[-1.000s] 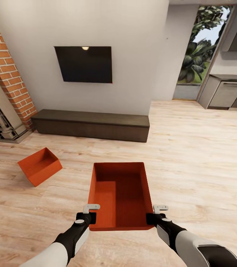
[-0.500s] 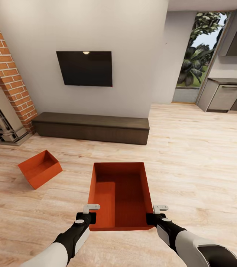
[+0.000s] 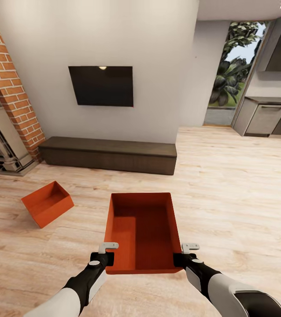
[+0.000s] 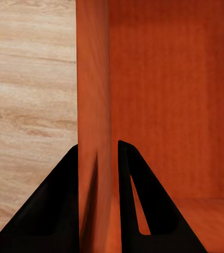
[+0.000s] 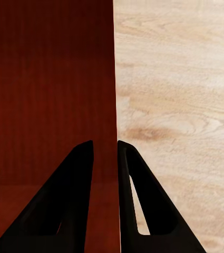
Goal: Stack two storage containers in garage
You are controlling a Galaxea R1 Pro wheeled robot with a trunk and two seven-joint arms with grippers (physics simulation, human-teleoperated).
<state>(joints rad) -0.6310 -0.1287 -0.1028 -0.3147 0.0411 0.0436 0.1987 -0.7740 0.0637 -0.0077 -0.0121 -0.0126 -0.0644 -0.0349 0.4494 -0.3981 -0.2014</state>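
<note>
The robot stands in the living room on a light wood plank floor. 1 orange-red bin is held in front of the trunk, open side up, its long axis pointing away from the robot. The left gripper is clamped on the bin's left wall at the near corner; in the left wrist view the wall passes between the 2 black fingers, 1 finger outside and 1 inside the bin. The right gripper is clamped on the right wall at the near corner; in the right wrist view the thin wall edge sits between the fingers. The 2nd bin lies on the plank floor ahead and to the left, turned at an angle, well apart from the held bin. Behind it stand a low dark bench, a wall TV and a brick fireplace.
</note>
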